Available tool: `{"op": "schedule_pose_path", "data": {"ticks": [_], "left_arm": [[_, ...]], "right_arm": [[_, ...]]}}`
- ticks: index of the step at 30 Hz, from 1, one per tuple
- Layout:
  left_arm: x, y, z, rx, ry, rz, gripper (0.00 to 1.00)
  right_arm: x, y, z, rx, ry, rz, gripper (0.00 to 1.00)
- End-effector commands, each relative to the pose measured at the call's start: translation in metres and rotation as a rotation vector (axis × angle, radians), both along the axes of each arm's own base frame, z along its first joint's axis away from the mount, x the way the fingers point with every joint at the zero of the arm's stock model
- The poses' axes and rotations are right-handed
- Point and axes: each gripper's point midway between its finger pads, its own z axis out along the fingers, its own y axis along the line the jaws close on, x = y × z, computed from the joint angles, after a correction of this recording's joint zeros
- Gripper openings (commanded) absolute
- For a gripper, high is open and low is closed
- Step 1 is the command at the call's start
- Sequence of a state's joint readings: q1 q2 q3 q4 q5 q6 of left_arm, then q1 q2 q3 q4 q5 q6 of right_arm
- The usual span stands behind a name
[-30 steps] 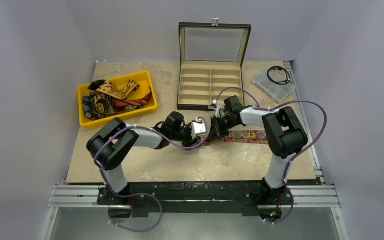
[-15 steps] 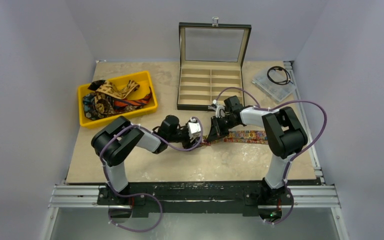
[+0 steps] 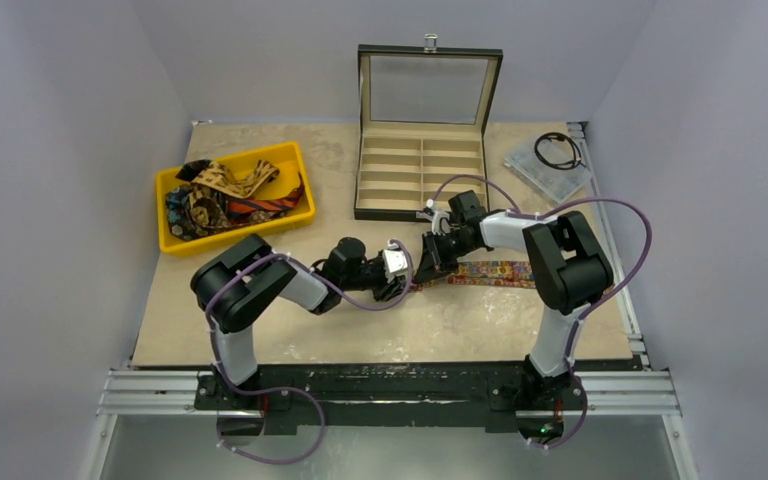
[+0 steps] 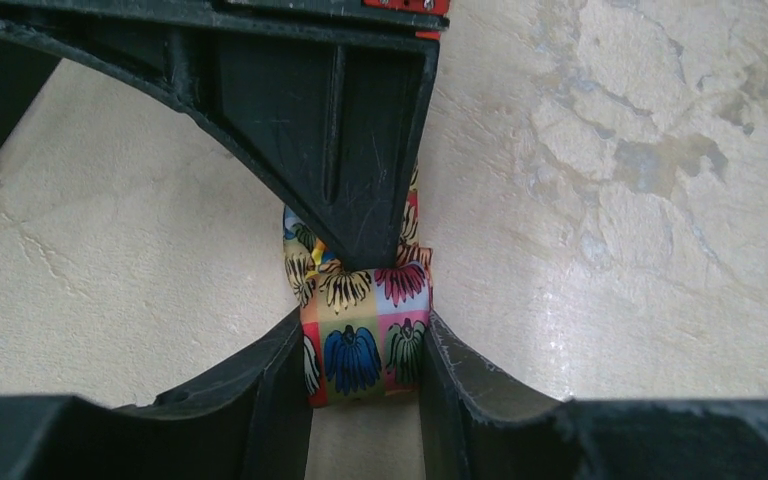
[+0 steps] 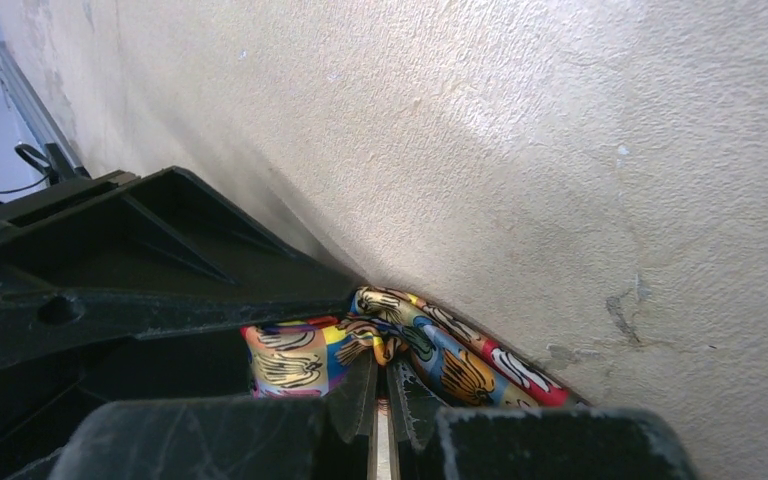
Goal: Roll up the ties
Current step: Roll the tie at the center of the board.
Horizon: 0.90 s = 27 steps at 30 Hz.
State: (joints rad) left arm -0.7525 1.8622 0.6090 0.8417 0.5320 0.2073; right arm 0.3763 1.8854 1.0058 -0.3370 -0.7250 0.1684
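The multicoloured floral tie (image 3: 495, 271) lies flat on the table and runs right from the two grippers. Its left end is rolled into a small bundle (image 4: 365, 350). My left gripper (image 3: 405, 283) is shut on that bundle, with a finger (image 4: 260, 400) against each side of it. My right gripper (image 3: 426, 272) comes from the far side and is shut on a fold of the same tie (image 5: 440, 350). Its fingertips pinch the tie just beside the roll. The other ties (image 3: 222, 192) lie piled in a yellow bin (image 3: 295, 160).
An open tie box (image 3: 422, 170) with empty compartments stands at the back centre, lid up. A clear plastic case (image 3: 548, 172) with a black coiled cable (image 3: 557, 148) lies at the back right. The yellow bin is at the left.
My left arm's elbow has swung right and its wrist has come slightly nearer. Both grippers have stayed on the floral tie's rolled end. The right arm has hardly moved.
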Motion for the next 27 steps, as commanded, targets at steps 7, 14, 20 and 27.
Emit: {"op": "schedule_pose_path", "data": {"ticks": [7, 14, 20, 27], "left_arm": [[0.003, -0.041, 0.015, -0.041, -0.002, -0.04, 0.36], [-0.008, -0.023, -0.036, 0.092, 0.062, -0.054, 0.46], [-0.006, -0.008, -0.061, 0.207, 0.089, -0.032, 0.45], [-0.004, 0.008, -0.059, 0.29, 0.092, -0.029, 0.29]], "right_arm": [[-0.004, -0.025, -0.044, -0.176, -0.011, -0.019, 0.0], [-0.01, -0.023, -0.041, -0.15, -0.011, -0.016, 0.0], [-0.009, -0.022, -0.041, -0.144, -0.012, -0.021, 0.0], [-0.008, -0.015, -0.027, -0.093, -0.027, -0.016, 0.0]]}}
